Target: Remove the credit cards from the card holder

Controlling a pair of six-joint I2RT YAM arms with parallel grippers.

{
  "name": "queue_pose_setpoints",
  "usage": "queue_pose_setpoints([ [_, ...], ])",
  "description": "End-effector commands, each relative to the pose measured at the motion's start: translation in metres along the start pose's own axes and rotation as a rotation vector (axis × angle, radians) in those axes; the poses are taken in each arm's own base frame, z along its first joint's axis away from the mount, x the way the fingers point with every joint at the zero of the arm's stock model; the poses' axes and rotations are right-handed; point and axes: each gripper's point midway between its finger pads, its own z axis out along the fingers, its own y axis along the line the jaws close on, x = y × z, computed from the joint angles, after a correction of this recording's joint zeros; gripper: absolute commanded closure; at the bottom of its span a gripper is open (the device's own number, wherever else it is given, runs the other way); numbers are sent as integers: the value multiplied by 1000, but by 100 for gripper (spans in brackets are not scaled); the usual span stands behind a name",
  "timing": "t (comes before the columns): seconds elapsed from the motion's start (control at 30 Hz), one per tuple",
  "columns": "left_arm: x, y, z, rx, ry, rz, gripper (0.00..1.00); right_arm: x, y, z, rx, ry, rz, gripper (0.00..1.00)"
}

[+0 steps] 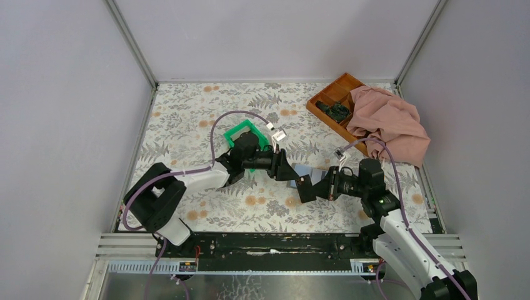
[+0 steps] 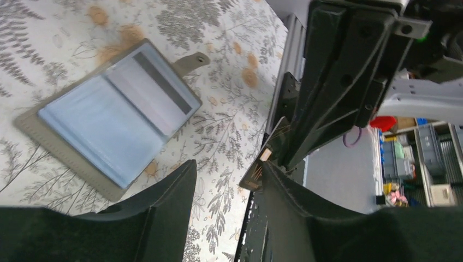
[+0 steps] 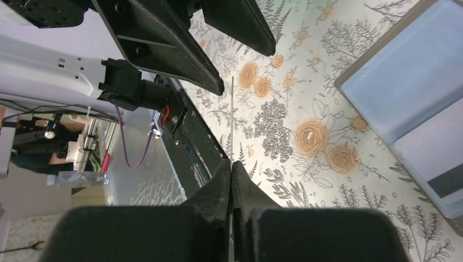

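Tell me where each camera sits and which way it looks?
Top external: high behind the arms, looking down on the table; both arms show, left gripper and right gripper close together mid-table.
Left wrist: on the left arm, looking past its own open fingers at the right gripper pinching a credit card; the card holder lies open beside.
Right wrist: on the right arm, looking past its own shut fingers, along the edge-on card, at the left gripper.
Shared: both wrist views show the card holder and the other arm's gripper.
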Motion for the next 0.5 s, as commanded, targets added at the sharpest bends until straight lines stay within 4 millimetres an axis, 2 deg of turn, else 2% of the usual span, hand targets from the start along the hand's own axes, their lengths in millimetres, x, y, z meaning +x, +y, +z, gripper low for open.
queue_pose_setpoints([
  [0.0, 5, -34, 0, 171, 35, 120, 48, -2, 24, -2, -107, 17, -35, 100],
  [0.13, 14, -53, -1, 254, 77, 169, 51, 1, 29, -2, -140, 34, -21, 100],
  [0.23, 21, -65, -2, 301, 99, 199, 57, 3, 28, -1, -144, 48, -8, 100],
  [0.47, 23, -67, -1, 309, 105, 206, 88, 5, 30, -1, -154, 55, -11, 100],
])
